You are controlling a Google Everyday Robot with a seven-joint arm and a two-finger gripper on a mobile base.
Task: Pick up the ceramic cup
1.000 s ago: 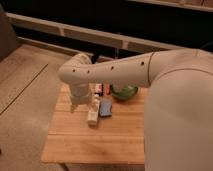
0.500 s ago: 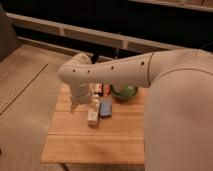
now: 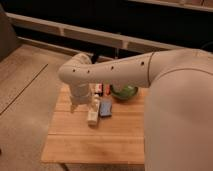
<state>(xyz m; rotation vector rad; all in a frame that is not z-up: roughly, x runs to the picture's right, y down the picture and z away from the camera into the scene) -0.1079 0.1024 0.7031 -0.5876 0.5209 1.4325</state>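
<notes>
My white arm reaches in from the right, bends at the elbow (image 3: 75, 72) and points down over the left part of the wooden table (image 3: 95, 140). My gripper (image 3: 76, 106) hangs well above the tabletop near its left edge. No off-white ceramic cup shows; it is hidden or out of view, possibly behind the wrist. A long white bottle (image 3: 93, 113) lies just right of the gripper.
A blue flat object (image 3: 106, 107) lies beside the bottle. A green bowl (image 3: 124, 92) stands at the back right, partly under my forearm. A small dark and red item (image 3: 98, 89) stands behind the wrist. A shelf rail runs along the back wall.
</notes>
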